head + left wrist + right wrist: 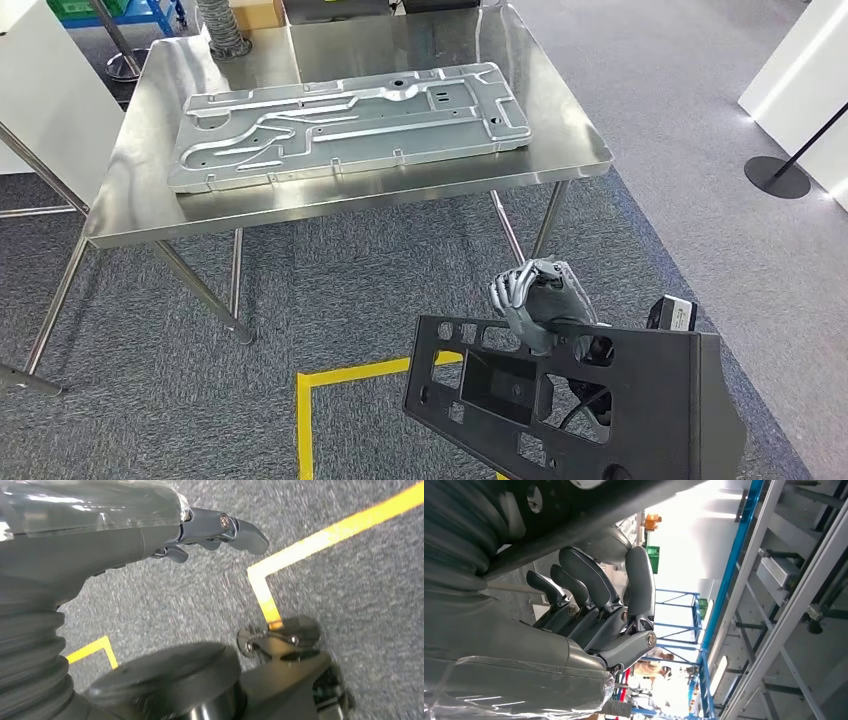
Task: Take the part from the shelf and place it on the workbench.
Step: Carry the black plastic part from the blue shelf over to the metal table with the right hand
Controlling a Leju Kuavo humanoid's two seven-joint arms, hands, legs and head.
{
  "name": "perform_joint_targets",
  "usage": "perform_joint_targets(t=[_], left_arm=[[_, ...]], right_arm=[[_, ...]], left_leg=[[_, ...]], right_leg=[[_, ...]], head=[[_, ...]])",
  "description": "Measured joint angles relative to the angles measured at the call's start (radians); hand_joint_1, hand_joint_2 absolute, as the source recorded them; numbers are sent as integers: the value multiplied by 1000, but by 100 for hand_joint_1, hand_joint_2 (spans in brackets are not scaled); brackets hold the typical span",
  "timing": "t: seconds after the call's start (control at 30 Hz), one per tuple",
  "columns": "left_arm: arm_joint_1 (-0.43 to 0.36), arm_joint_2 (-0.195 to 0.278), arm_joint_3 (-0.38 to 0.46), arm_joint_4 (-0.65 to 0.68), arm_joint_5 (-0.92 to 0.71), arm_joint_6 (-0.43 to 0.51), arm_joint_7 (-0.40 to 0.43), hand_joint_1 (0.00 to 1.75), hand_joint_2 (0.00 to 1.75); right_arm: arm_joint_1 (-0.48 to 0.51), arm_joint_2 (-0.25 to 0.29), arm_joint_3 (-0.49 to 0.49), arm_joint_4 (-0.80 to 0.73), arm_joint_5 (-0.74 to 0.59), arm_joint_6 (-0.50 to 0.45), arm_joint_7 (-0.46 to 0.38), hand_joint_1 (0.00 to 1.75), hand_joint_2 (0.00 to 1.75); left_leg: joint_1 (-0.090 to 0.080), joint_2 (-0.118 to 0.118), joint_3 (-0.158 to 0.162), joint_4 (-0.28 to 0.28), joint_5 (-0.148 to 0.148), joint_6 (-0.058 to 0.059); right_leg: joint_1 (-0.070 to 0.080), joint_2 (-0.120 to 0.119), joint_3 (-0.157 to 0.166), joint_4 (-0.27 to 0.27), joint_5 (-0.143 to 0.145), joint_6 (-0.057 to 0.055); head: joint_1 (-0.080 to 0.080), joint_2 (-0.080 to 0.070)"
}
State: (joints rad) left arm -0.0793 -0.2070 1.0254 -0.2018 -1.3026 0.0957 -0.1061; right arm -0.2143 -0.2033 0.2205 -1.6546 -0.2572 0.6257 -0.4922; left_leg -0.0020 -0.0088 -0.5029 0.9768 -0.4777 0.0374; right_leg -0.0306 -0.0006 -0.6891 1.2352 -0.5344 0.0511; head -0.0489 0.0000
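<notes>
**Black part held at the robot's right side, short of the workbench**

Closest to the robot, the black part (600, 400) sits low at its right, a dark panel with cut-out openings, tilted and held off the floor. The right hand (540, 295) grips its upper edge, fingers (589, 580) curled over the rim, so that hand is clamped on the part. The left hand (200, 530) hangs above the grey carpet (350, 570), its fingers loosely bent with nothing between them; whether they count as apart or together I cannot tell.

On the carpet just under the part runs a corner of yellow tape (340, 378).

Further off stands the steel workbench (140, 205) on its thin legs. A large silver stamped plate (345, 125) lies flat across most of its top. The black part is well apart from the bench.

Beyond, a ribbed hose (222, 28) rises at the bench's far edge.
</notes>
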Motion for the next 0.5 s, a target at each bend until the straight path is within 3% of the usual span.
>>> perform_joint_targets(t=[0.03, 0.07, 0.1, 0.2, 0.27, 0.33, 0.4, 0.43, 0.47, 0.5], left_arm=[[1, -1, 0, 0, 0, 0, 0, 0, 175], [1, -1, 0, 0, 1, 0, 0, 0, 175], [0, -2, 0, 0, 1, 0, 0, 0, 175], [-2, -2, 0, 0, 2, 0, 0, 0, 175], [-3, -2, 0, 0, 3, 0, 0, 0, 175], [-5, -2, 0, 0, 4, 0, -1, 0, 175], [-8, -3, 0, 0, 4, 0, -2, 0, 175], [-10, -3, 0, 0, 4, 0, -2, 0, 175], [-12, -3, 0, 0, 4, 0, -2, 0, 175], [-12, -3, 0, 0, 4, 0, -1, 0, 175]], right_arm=[[-1, 0, 0, 2, 0, 0, 0, 175, 175], [-2, 0, 0, 4, 0, 1, 0, 175, 175], [-3, 1, 0, 6, 0, 1, 0, 175, 175], [-5, 1, 1, 11, -2, 2, 1, 175, 175], [-8, -2, 1, 12, -3, 3, 2, 175, 175], [-12, -7, 1, 12, -5, 3, 2, 175, 175], [-14, -8, 1, 12, -8, 3, 2, 175, 175], [-13, -8, 1, 13, -9, 3, 2, 175, 175], [-13, -8, 1, 14, -10, 3, 2, 175, 175], [-13, -8, 1, 15, -11, 2, 2, 175, 175]], left_leg=[[5, -1, 9, 4, -10, -7], [9, -1, 17, 9, -21, -16], [11, -2, 20, 15, -31, -25], [11, 0, 21, 24, -50, -48], [13, 2, 16, 51, -53, -57], [15, 3, -39, 147, -77, -63], [15, 4, -127, 276, -124, -66], [14, 4, -160, 315, -138, -66], [14, 3, -176, 318, -129, -62], [12, 3, -174, 284, -95, -56]], right_leg=[[-6, -1, 19, -68, 52, 8], [-8, -1, 38, -130, 85, 13], [-7, -2, 52, -174, 102, 9], [0, -1, 58, -198, 98, -24], [0, 0, 68, -201, 95, -38], [0, -1, 80, -204, 87, -49], [4, -1, 90, -205, 76, -55], [7, -1, 96, -205, 70, -57], [10, 0, 105, -205, 63, -58], [13, 1, 117, -205, 55, -58]], head=[[0, 0], [0, 0], [0, 0], [0, 0], [0, 0], [0, 0], [0, 0], [0, 0], [0, 0], [0, 0]])
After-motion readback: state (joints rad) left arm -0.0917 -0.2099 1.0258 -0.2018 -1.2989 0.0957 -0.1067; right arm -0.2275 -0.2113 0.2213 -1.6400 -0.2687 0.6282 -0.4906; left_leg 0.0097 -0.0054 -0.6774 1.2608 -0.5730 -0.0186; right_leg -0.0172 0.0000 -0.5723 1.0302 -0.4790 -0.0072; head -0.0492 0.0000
